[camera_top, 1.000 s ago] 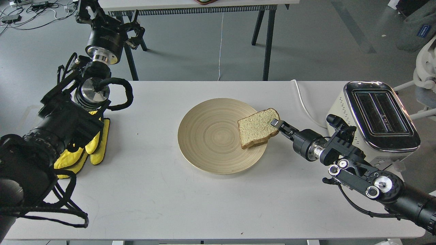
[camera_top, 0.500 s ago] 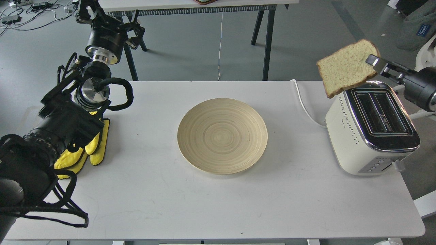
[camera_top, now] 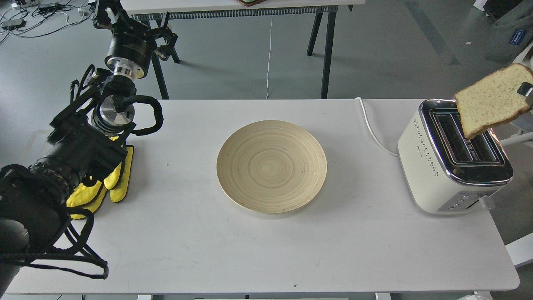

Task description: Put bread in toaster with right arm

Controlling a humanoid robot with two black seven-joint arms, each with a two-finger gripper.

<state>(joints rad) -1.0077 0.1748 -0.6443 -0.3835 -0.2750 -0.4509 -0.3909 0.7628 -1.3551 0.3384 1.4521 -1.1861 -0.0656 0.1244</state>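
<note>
A slice of bread [camera_top: 493, 100] hangs tilted in the air over the cream and chrome toaster [camera_top: 454, 156] at the table's right end, its lower corner just above the slots. My right gripper [camera_top: 527, 92] shows only as a finger tip at the frame's right edge, shut on the bread's right side. The rest of the right arm is out of view. My left gripper [camera_top: 125, 18] is raised at the far left, beyond the table's back edge, and its fingers are spread wide open.
An empty wooden plate [camera_top: 272, 166] sits mid-table. Yellow gloves lie at the left, partly under my left arm. The toaster's white cord [camera_top: 372, 127] runs off the table's back edge. Another table's legs [camera_top: 329, 50] stand behind.
The bread was lifted off the plate, carried up and right, and has now moved to the right over the toaster's slots. The right arm has moved almost out of view. The left arm is still.
</note>
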